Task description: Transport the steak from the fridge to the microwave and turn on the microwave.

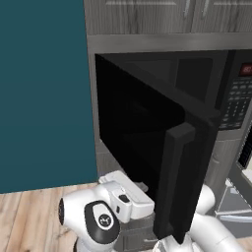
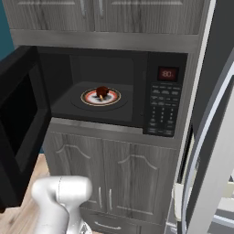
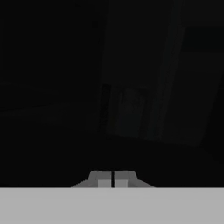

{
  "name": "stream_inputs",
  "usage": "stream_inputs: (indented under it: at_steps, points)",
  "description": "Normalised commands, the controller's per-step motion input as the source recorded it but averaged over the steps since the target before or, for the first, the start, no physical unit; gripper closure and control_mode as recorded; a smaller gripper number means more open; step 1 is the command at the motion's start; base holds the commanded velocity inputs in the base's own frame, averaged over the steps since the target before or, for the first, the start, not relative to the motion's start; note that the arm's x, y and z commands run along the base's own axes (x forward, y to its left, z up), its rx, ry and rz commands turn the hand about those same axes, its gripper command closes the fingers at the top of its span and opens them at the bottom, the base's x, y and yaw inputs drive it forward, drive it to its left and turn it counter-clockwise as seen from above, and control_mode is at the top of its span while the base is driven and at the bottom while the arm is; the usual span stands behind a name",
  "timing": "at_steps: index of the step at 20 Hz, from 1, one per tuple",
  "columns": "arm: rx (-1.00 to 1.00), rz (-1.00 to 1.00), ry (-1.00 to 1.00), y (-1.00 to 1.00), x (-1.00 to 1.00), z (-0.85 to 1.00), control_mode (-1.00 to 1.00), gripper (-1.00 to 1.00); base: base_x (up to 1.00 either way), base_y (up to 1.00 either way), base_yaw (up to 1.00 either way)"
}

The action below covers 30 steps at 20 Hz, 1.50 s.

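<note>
A: Where is the steak (image 2: 102,92) found?

B: It is seen in the right base view, left of centre in the upper half of the frame, resting on the round plate (image 2: 114,98) inside the microwave (image 2: 167,93). The transport step is judged finished.

A: And the microwave door (image 1: 147,147)?

B: It is swung wide open — its dark panel takes up the middle of the left base view, with the thick handle (image 1: 174,182) toward the lower right. Closing it is judged to be the step in hand.

A: How is the gripper (image 3: 113,178) set?

B: In the hand view its fingertips are pressed together at the bottom centre, with nothing pinched between them; a dark surface lies ahead.

A: What is called for next?

B: The door would have to be pushed shut, then a button pressed on the keypad (image 2: 163,109) — below the red display (image 2: 167,73), right of centre.
</note>
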Motion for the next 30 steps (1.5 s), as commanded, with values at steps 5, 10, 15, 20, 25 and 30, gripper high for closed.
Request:
stream_inputs:
  at_steps: [5,10,15,20,25,30]
  points:
    - [0.0,0.0,0.0,-0.26,0.07,0.0,-1.0,1.0,0.0,0.0,0.0]
    - [0.0,0.0,0.0,-0.28,0.34,0.0,-1.0,1.0,0.0,0.0,0.0]
    - [0.0,0.0,0.0,-0.32,0.45,0.0,-1.0,1.0,0.0,0.0,0.0]
    - [0.0,0.0,0.0,-0.25,0.38,0.0,-1.0,1.0,0.0,0.0,0.0]
    - [0.0,0.03,-0.01,-0.26,0.44,0.0,-1.0,1.0,0.0,0.0,0.0]
    - [0.0,0.08,-0.04,-0.23,0.48,0.0,-1.0,1.0,0.0,0.0,0.0]
